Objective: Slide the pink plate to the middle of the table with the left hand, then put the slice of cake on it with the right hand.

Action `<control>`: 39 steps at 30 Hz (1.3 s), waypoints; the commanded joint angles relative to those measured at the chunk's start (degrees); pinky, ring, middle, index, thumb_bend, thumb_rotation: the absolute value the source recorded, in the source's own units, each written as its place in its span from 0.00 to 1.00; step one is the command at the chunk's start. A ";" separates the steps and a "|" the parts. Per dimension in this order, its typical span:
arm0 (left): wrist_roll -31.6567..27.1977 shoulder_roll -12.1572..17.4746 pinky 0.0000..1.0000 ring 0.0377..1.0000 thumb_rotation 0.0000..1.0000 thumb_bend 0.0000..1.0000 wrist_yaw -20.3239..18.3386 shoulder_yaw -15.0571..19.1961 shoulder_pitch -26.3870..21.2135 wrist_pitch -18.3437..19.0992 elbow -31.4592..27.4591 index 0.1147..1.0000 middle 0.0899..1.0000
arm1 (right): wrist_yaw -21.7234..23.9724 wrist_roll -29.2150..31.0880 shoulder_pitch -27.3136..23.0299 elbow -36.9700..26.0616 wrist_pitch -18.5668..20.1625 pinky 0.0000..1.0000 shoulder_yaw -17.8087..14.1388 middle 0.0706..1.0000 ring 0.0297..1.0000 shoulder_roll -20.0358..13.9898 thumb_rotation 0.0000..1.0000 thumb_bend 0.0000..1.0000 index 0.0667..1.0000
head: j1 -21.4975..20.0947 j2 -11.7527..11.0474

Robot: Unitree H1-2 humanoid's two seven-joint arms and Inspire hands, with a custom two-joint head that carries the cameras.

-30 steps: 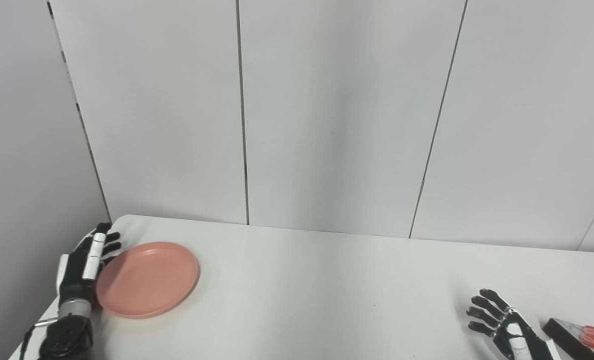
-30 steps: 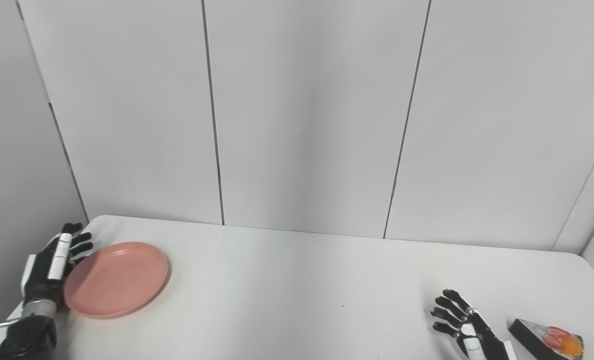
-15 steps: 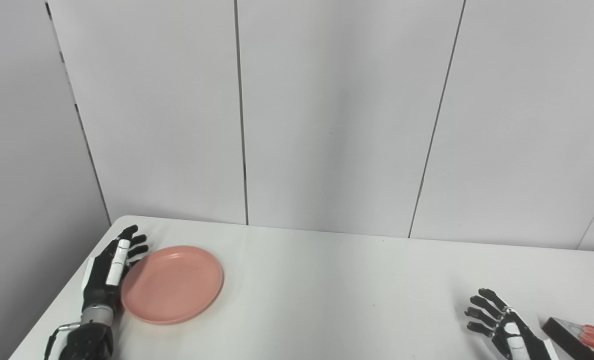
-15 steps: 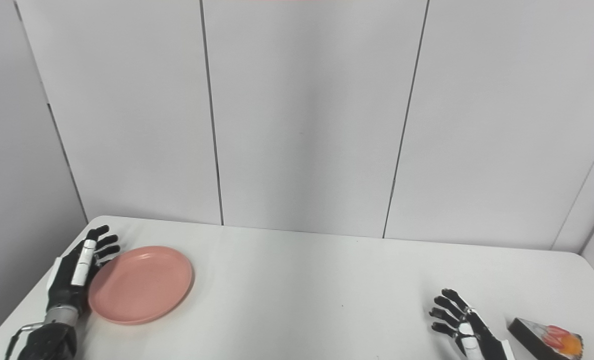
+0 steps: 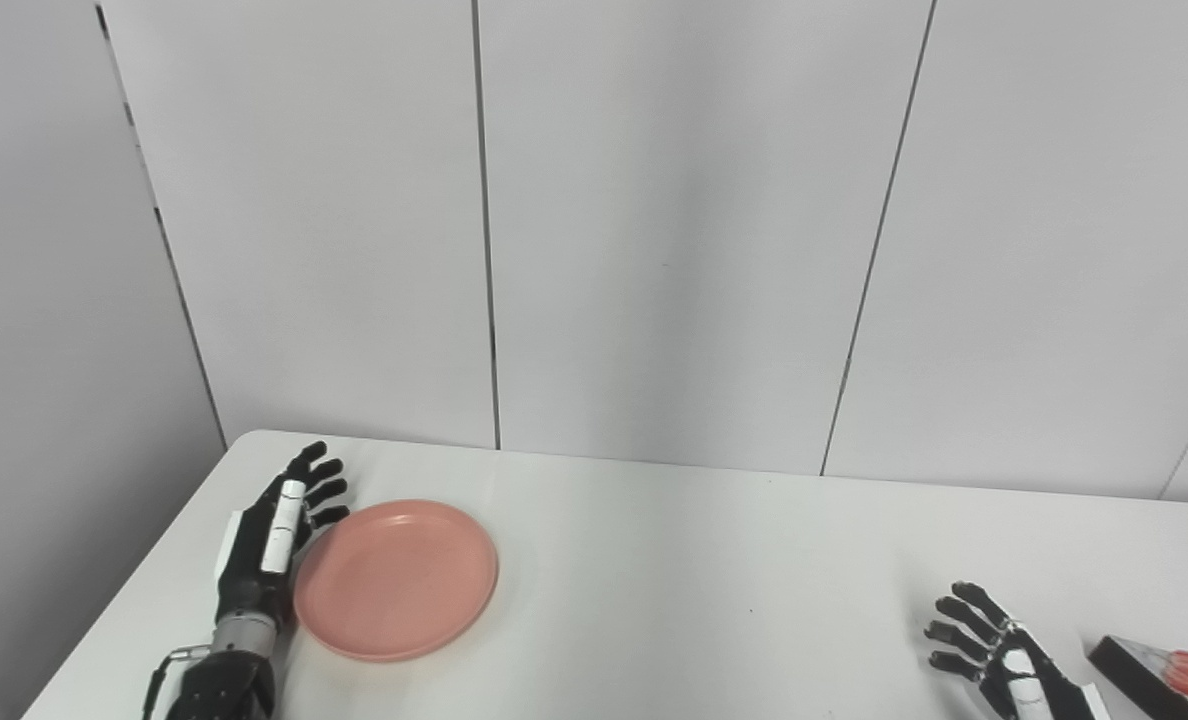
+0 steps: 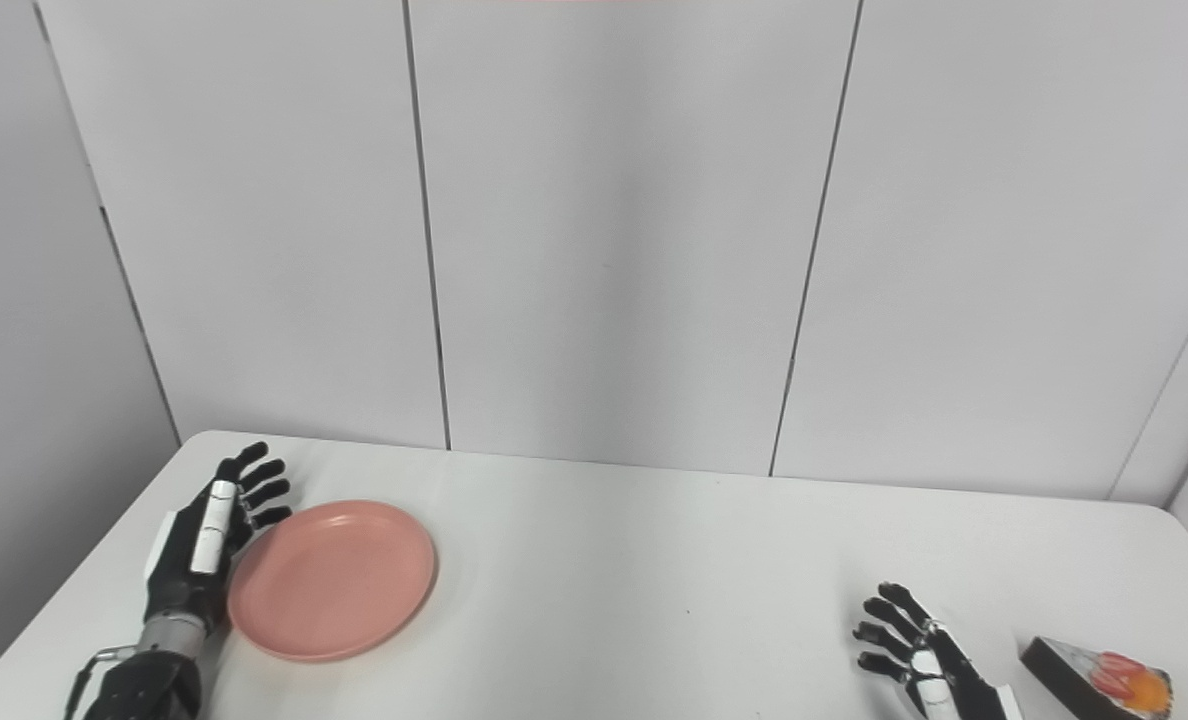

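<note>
- The pink plate (image 5: pixel 396 580) lies flat on the table (image 5: pixel 674 560) in the lower left of the frame, clearly short of the table's middle.
- The left robot hand (image 5: pixel 266 548) stands edge-on just left of the plate, fingers spread and pointing toward the back wall, palm side against the plate's left rim; it grips nothing, and the contact looks like a flat push rather than a clasp.
- The relation that matters: the plate lies to the right of this robot hand in the frame, and the table's middle lies further right again, so robot hand, plate and goal fall roughly in one line. My judgement is that the push should run rightward along that line.
- The plate is round, with no long axis to steer by; a push off its centre could swing it toward the near or far edge.
- The right robot hand (image 6: pixel 916 655) hovers low at the lower right of the frame, fingers apart and empty.
- The slice of cake (image 6: pixel 1099 678) sits just right of it at the frame's lower right corner, apart from the fingers, its dark side facing them; this robot hand is by far the nearer to it.
</note>
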 commanded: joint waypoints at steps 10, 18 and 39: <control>1.99 -4.10 0.71 0.79 0.91 0.76 -0.70 -5.08 0.31 2.88 -3.92 0.79 0.78 | -0.66 0.08 6.08 2.76 2.28 0.71 2.26 0.79 0.75 4.20 0.94 0.86 0.81 | -1.53 0.80; 4.33 -6.88 0.72 0.78 0.93 0.73 0.31 -7.60 2.12 6.32 -6.64 0.77 0.78 | -0.77 -0.76 6.37 1.04 3.14 0.71 2.61 0.79 0.75 4.64 0.95 0.84 0.82 | -2.56 1.68; 3.49 -13.63 0.70 0.78 0.93 0.75 -1.83 -9.37 0.98 8.38 -8.03 0.78 0.79 | -4.65 -5.79 5.95 -3.60 7.40 0.71 5.35 0.81 0.75 8.07 0.98 0.80 0.83 | -13.31 4.33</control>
